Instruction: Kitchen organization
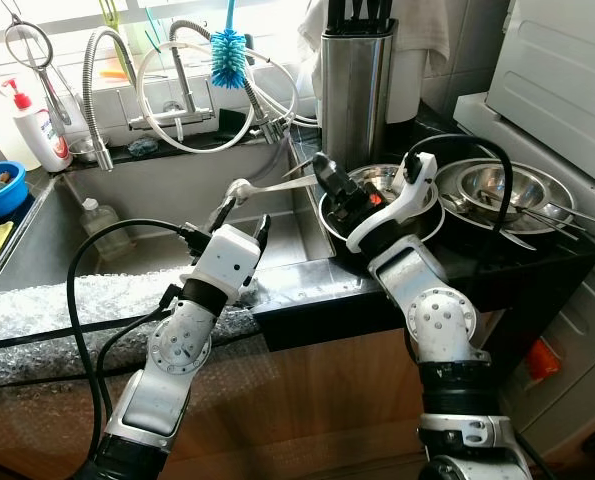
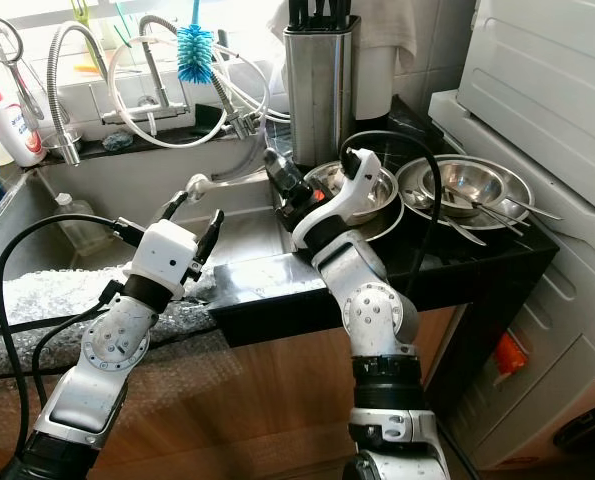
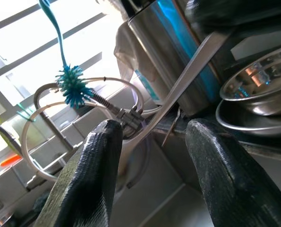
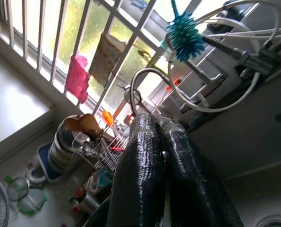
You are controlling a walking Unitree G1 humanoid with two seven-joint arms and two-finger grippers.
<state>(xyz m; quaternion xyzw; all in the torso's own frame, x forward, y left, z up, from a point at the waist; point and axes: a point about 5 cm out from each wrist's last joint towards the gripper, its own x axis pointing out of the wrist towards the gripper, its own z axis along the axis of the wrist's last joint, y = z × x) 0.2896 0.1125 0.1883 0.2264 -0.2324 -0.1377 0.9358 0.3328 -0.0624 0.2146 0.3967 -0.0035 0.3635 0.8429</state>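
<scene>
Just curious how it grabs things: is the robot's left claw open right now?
Yes, the left claw has its two black fingers spread apart, with nothing between them.

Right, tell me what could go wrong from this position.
1. The right gripper is pinching only the end of the long metal spoon, which sticks out over the steel sink; it may twist or slip and drop in.
2. The open left gripper sits just beneath the spoon and could knock it.
3. The right arm leans over the stacked steel bowls; a swing could rattle them.
</scene>
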